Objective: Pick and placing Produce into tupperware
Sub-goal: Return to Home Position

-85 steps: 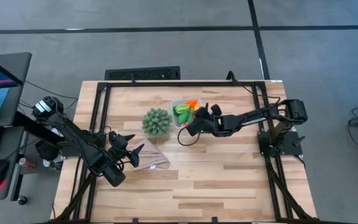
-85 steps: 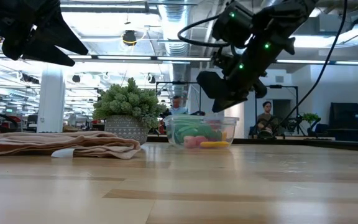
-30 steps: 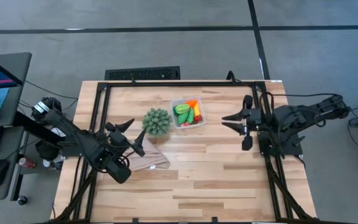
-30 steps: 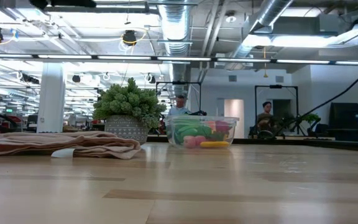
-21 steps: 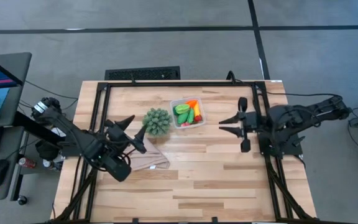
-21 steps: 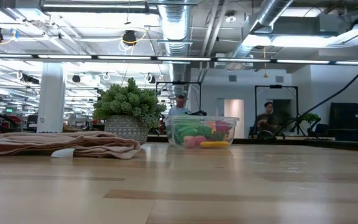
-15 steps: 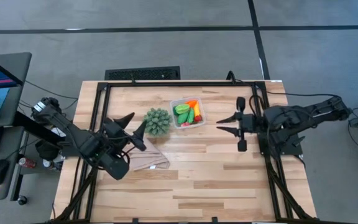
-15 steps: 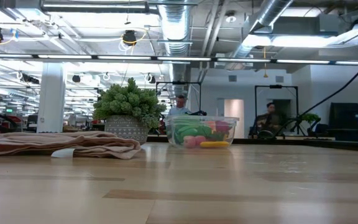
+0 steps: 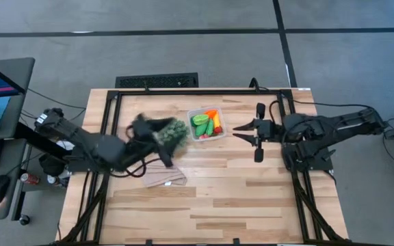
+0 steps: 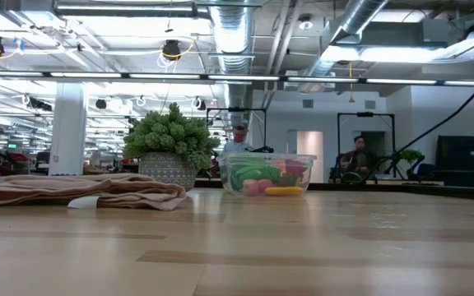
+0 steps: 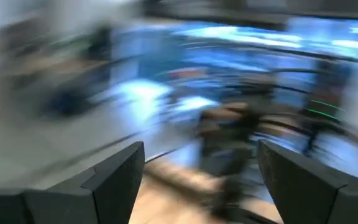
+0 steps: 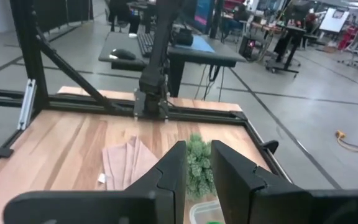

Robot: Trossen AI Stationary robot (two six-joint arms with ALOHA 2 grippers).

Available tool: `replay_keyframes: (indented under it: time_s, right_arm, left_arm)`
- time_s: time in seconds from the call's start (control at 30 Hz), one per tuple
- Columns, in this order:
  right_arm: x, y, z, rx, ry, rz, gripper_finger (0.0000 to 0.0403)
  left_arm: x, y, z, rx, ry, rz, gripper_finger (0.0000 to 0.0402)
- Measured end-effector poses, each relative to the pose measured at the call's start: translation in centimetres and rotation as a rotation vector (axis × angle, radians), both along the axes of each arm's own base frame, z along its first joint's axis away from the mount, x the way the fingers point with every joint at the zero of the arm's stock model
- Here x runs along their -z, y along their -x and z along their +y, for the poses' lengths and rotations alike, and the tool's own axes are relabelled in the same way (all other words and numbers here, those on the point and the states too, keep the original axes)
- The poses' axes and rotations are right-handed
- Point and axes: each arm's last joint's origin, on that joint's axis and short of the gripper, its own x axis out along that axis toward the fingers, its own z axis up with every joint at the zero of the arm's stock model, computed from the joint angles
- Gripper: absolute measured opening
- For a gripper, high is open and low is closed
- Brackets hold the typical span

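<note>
The clear tupperware (image 9: 206,124) stands on the table's far middle, holding the produce: green pieces, an orange carrot, a yellow banana and red bits (image 10: 267,176). My right gripper (image 9: 240,133) hovers to its right, fingers pointing at it with a gap between them, holding nothing (image 12: 197,146). My left gripper (image 9: 154,128) is a blur just left of the green potted plant. Its fingers stand wide apart and hold nothing (image 11: 201,146). Neither gripper shows in the low view.
The green potted plant sits left of the tupperware. A tan folded cloth (image 9: 163,175) lies on the near side of the plant. A black frame (image 9: 183,91) runs round the table. People sit in the room behind (image 10: 356,154).
My left arm has swung fast from over the cloth toward the table's far edge and the potted plant, turning as it went. My right gripper has risen and moved toward the table's right, away from the tupperware. Nothing on the table has moved.
</note>
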Motion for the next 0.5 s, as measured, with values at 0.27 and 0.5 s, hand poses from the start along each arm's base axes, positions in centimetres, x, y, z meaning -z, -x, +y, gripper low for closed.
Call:
replay_keyframes:
  time_s: [0.27, 0.5]
  right_arm:
    - [1.0, -1.4, 0.3, 0.008, -0.093, 0.041, 0.0068]
    - [0.4, -1.6, 1.0, -0.187, -0.173, -0.015, 0.0068]
  left_arm:
    - [-0.7, -1.8, -0.3, 0.601, -0.602, -0.052, 0.03]
    - [1.5, -2.4, 1.6, 0.378, -0.612, 0.256, 0.03]
